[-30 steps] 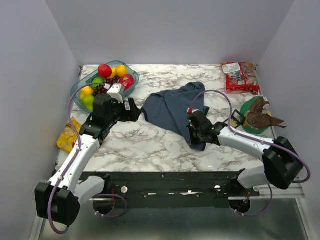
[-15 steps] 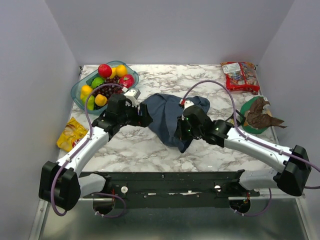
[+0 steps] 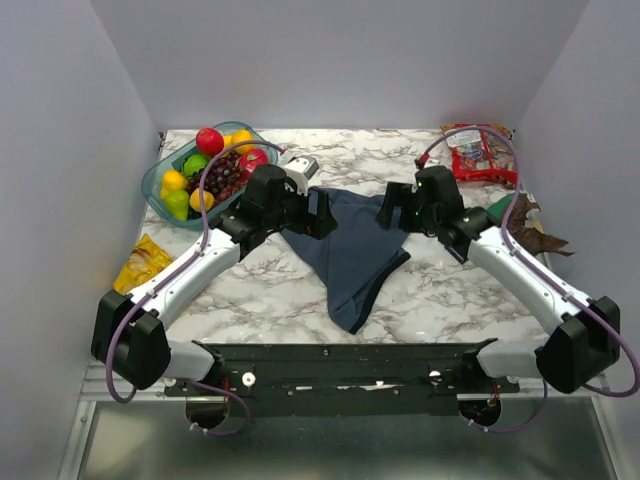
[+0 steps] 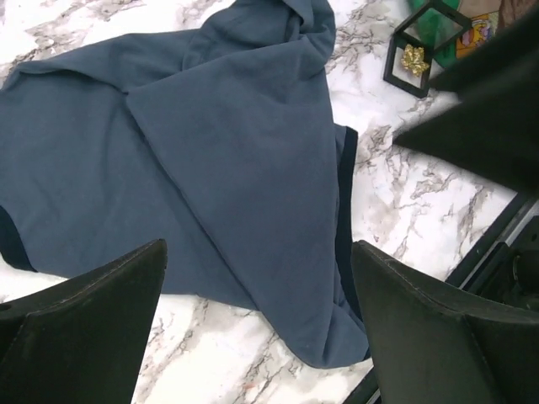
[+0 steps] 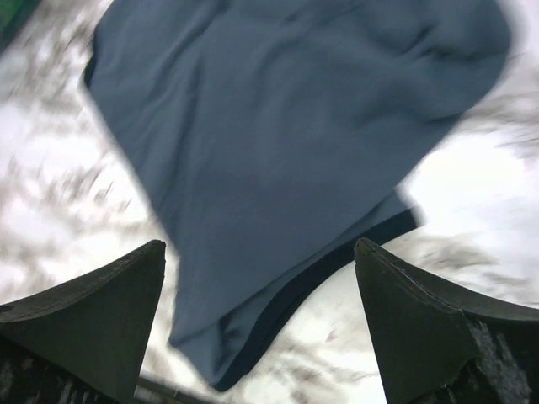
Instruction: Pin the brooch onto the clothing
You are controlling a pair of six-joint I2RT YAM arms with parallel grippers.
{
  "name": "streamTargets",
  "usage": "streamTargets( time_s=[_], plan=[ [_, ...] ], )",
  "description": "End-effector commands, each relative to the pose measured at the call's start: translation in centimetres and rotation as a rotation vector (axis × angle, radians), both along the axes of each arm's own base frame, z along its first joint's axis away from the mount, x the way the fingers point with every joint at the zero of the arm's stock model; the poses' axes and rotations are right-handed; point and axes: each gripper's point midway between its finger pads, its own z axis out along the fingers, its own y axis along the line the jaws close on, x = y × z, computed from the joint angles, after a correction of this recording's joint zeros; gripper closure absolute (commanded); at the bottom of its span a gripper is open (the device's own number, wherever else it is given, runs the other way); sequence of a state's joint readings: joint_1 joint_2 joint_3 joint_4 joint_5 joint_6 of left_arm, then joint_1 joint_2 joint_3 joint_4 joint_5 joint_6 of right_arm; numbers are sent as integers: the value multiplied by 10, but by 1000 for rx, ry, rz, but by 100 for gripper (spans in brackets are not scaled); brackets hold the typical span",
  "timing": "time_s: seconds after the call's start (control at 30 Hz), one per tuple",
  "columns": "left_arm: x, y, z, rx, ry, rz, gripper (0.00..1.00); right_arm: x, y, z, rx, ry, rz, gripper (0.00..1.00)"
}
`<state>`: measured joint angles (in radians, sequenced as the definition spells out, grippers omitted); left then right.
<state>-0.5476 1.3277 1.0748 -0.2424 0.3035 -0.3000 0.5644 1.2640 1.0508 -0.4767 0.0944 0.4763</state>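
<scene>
From above, a slate-blue sleeveless top lies on the white marble-patterned table. It is broad at its far end and narrows to a point toward the arms' bases. The left gripper is at the top's far-left edge and the right gripper is at its far-right edge. Neither touches the cloth. A clear teal bowl of mixed fruit stands in the far-left corner, with a yellow snack packet at the left edge nearer the bases. A red snack bag lies far right. A green plate shows partly behind the right arm.

The left wrist camera shows its 2 black fingers spread wide with nothing between them. The top lies beneath, one layer folded over another, with darker navy trim along its right side. The tiny gold brooch sits inside a small black-framed square box on the marble, near the top's corner but apart from it.

The right wrist picture is blurred. Its 2 fingers also stand wide and hold nothing, above the blue cloth and its navy hem.
</scene>
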Motion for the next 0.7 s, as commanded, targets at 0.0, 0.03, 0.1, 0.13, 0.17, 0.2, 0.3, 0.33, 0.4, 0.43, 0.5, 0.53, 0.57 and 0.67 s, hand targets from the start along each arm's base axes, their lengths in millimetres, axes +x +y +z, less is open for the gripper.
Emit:
streamTargets(
  time_s=[0.0, 0.03, 0.1, 0.13, 0.17, 0.2, 0.3, 0.33, 0.4, 0.43, 0.5, 0.53, 0.57, 0.67],
  plan=[
    [2, 4, -43, 84, 88, 10, 1, 56, -36, -21, -81, 45, -52, 0],
    [1, 9, -54, 120, 108, 21, 1, 70, -39, -14, -77, 32, -63, 0],
    [-6, 8, -71, 152, 145, 4, 1, 93, -53, -39, -108, 91, -95, 0],
    [-8, 6, -75, 163, 153, -4, 1, 103, -57, -44, -116, 101, -109, 0],
    [-8, 4, -77, 168, 154, -13, 1, 117, -59, -39, -118, 85, -122, 0],
    [-8, -1, -77, 170, 156, -25, 1, 128, -67, -42, -140, 87, -151, 0],
    [-7, -6, -76, 163, 174, -39, 1, 153, -76, -70, -185, 157, -184, 0],
    [-7, -7, -76, 161, 173, -41, 1, 155, -78, -87, -204, 204, -188, 0],
    [-6, -3, -76, 171, 166, -30, 1, 165, -80, -93, -209, 215, -202, 0],
    [-7, -2, -75, 176, 161, -25, 1, 167, -81, -97, -207, 222, -202, 0],
    [-3, 3, -70, 188, 132, -4, 1, 170, -76, -109, -194, 252, -190, 1],
    [-3, 5, -69, 192, 124, 3, 1, 167, -74, -113, -191, 272, -182, 2],
    [-2, 6, -66, 195, 111, 6, 1, 165, -74, -118, -186, 287, -179, 6],
    [0, 11, -53, 189, 68, 32, 1, 158, -68, -123, -155, 313, -163, 28]
  ],
)
